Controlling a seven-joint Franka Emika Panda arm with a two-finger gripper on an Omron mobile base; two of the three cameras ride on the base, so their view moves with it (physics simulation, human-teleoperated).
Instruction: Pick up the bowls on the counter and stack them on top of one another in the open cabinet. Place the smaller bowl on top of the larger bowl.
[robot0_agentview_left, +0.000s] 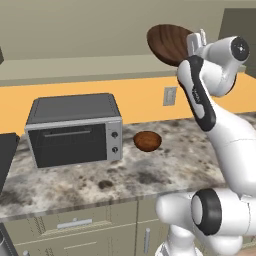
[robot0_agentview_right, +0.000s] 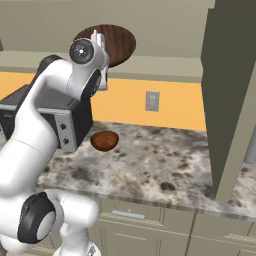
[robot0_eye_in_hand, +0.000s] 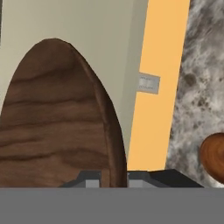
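Left base view shows you the arm raised high, with the tool (robot0_agentview_left: 196, 44) up at the level of the open cabinet (robot0_agentview_left: 75, 67) and clenched on the rim of the larger bowl (robot0_agentview_left: 167, 42). You can see that wide, dark wood-grain bowl tilted on edge, held in front of the cabinet's recess just above its flat ledge; whether it touches the ledge you cannot tell. In the hand view the larger bowl (robot0_eye_in_hand: 54, 127) takes up the left half, its rim running down between the two fingertips (robot0_eye_in_hand: 89, 180), which pinch it.

The smaller bowl (robot0_agentview_left: 147, 140) sits upright on the counter (robot0_agentview_left: 165, 172), just to the right of the grey toaster oven (robot0_agentview_left: 75, 130) and well below the held bowl. From the right base view you find the same small reddish-brown bowl (robot0_agentview_right: 104, 140) beside the oven's corner, with a wall outlet (robot0_agentview_right: 152, 101) on the orange backsplash (robot0_agentview_right: 175, 107) above the counter.
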